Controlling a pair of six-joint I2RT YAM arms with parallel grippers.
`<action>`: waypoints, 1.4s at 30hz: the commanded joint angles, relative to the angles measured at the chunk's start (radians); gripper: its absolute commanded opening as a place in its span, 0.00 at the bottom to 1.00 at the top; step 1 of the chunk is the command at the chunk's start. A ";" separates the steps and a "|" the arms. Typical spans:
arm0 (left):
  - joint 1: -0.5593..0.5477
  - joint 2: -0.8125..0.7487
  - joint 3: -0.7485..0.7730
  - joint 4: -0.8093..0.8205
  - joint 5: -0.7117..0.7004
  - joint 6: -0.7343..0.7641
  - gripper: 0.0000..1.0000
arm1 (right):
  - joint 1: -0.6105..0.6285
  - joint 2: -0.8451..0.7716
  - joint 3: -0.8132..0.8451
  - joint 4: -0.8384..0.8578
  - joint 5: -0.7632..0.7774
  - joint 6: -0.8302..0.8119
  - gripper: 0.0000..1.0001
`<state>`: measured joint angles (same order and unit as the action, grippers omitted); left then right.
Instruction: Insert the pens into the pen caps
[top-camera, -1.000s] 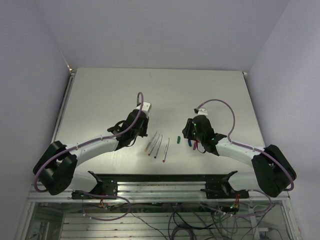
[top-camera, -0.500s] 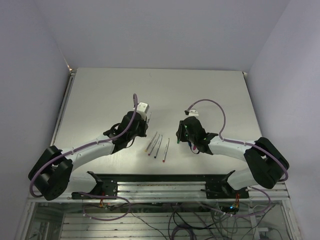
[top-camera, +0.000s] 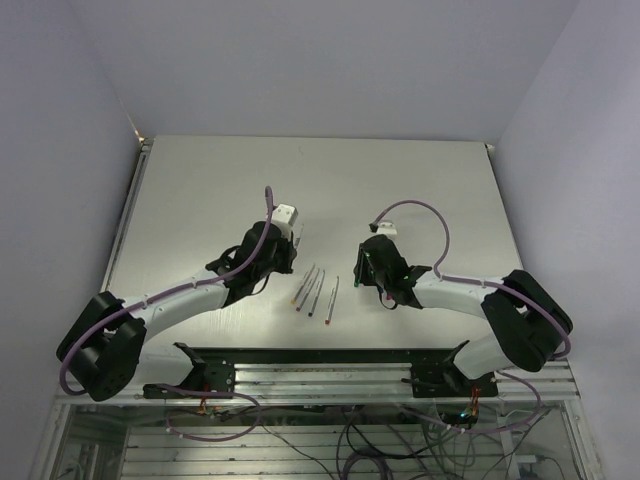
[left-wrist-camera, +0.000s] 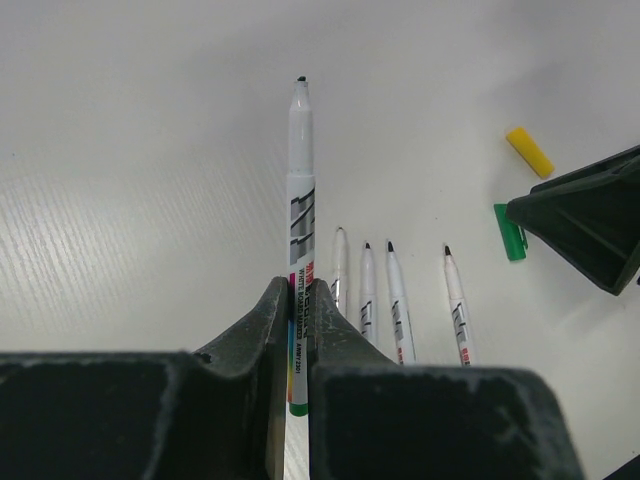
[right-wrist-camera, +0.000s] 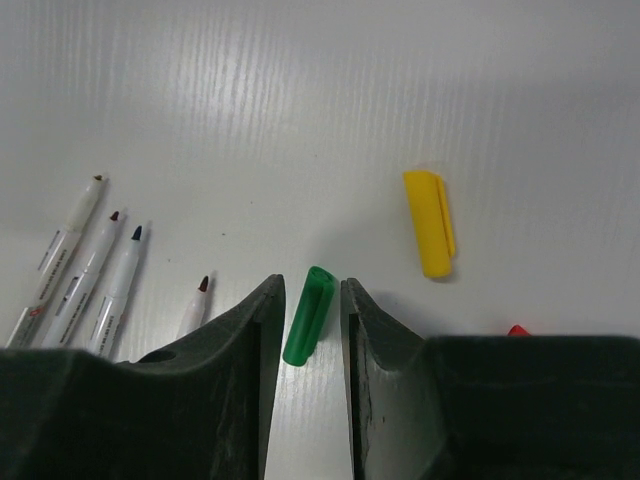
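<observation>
The stubby green plastic cap (right-wrist-camera: 308, 318) lies on the white table (right-wrist-camera: 300, 90) between the fingers of the right gripper (right-wrist-camera: 309, 295), which stand narrowly apart astride it, not clamped. A yellow plastic cap (right-wrist-camera: 430, 222) lies near. The left gripper (left-wrist-camera: 298, 300) is clamped on a thin white green-ended pen (left-wrist-camera: 300, 170); four loose white pens (left-wrist-camera: 397, 300) lie side by side close by.

tiny illeg. print on pen (left-wrist-camera: 300, 200)
</observation>
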<state>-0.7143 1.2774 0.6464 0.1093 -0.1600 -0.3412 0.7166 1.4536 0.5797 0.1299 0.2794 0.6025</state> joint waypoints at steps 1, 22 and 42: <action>0.007 0.010 0.004 0.048 0.042 -0.003 0.07 | 0.007 0.020 0.032 -0.030 0.021 0.028 0.30; 0.008 -0.034 -0.024 0.079 0.037 -0.008 0.07 | 0.020 0.049 0.026 -0.022 -0.005 0.043 0.28; 0.007 -0.006 -0.012 0.073 0.038 -0.016 0.07 | 0.034 0.017 0.020 -0.042 0.047 0.034 0.00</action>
<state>-0.7139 1.2606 0.6250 0.1455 -0.1303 -0.3489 0.7418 1.5043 0.5896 0.1047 0.2893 0.6487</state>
